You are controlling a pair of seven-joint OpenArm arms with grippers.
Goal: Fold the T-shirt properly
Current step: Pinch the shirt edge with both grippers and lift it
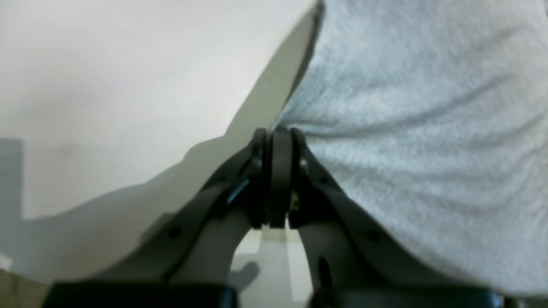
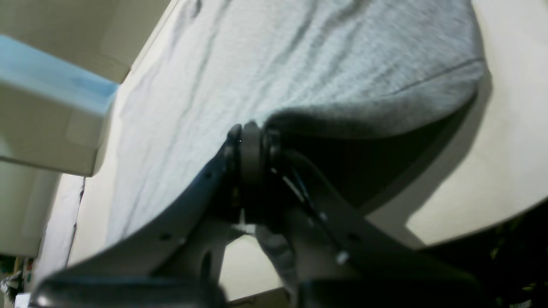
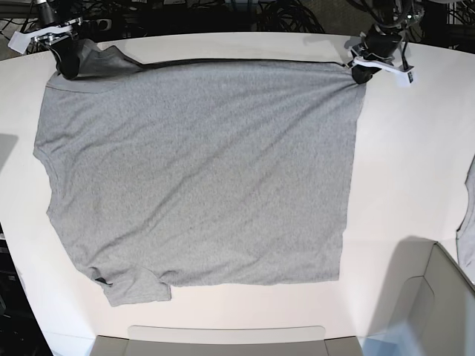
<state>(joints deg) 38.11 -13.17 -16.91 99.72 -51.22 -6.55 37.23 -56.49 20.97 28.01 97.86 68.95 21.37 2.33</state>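
The heather-grey T-shirt (image 3: 200, 170) lies spread flat on the white table (image 3: 408, 163), plain face up, collar toward the left and hem toward the right. No lettering shows. My left gripper (image 3: 361, 72) is at the far right corner of the hem, and in the left wrist view the gripper (image 1: 276, 133) is shut on the cloth edge (image 1: 406, 128). My right gripper (image 3: 68, 65) is at the far left sleeve, and in the right wrist view the gripper (image 2: 252, 132) is shut on a lifted fold of the shirt (image 2: 278, 72).
A thin sliver of plain grey cloth (image 3: 467, 215) hangs at the right edge. A beige bin (image 3: 223, 341) stands at the front edge and another (image 3: 423, 304) at the front right. Cables (image 3: 223, 15) lie beyond the table's far edge.
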